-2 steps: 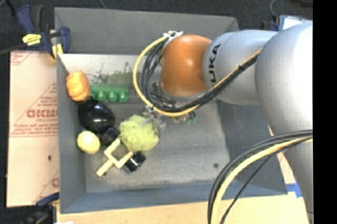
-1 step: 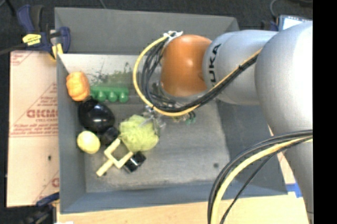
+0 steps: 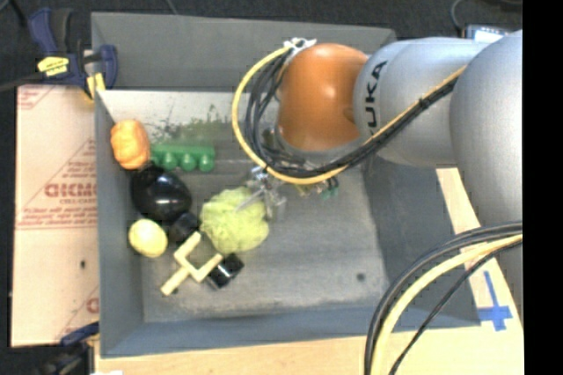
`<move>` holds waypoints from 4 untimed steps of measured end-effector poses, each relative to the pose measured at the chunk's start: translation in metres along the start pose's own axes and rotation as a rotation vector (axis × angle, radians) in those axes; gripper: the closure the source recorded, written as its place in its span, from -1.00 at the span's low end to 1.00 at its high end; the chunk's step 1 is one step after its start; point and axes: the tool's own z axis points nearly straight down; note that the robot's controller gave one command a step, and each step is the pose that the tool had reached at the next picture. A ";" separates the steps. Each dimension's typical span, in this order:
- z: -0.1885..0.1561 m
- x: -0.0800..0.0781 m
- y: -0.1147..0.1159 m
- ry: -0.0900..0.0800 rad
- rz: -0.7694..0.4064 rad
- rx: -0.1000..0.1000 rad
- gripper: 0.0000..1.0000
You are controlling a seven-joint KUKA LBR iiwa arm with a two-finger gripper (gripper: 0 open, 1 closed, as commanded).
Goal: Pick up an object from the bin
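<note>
The pincer (image 3: 265,191) is seen low in the grey bin (image 3: 325,259), below the arm's orange wrist cover (image 3: 317,98), roughly at the middle of the bin floor. Whether it is set wide or narrow cannot be told, as its tip is partly masked by the wrist and cables, and nothing can be made out as held.

The nearest thing is a yellow-green fuzzy lump (image 3: 234,221), which lies just beside the pincer, on the side towards the bin's left wall and a little towards its near edge. Whether the two are touching cannot be made out. The lump is roundish, a little wider than deep, so no strong long axis is offered. A grasp is judged to need only a short shift towards the left wall and a descent over its crown.

The remaining things are gathered along the left wall:
- an orange ball-like thing (image 3: 129,143)
- a green studded block (image 3: 183,158)
- a black rounded thing (image 3: 161,194)
- a yellow ball (image 3: 147,238)
- a cream cross-shaped piece (image 3: 188,264)
- a small black block (image 3: 225,269)

The last two lie close under the lump, and they could be nudged if the descent is misplaced.
</note>
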 end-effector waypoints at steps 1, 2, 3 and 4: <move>-0.010 -0.009 -0.009 -0.013 0.010 0.005 1.00; 0.009 -0.007 -0.008 -0.002 0.018 -0.002 1.00; -0.071 -0.004 -0.011 -0.017 0.015 0.006 1.00; -0.071 -0.004 -0.011 -0.017 0.015 0.005 1.00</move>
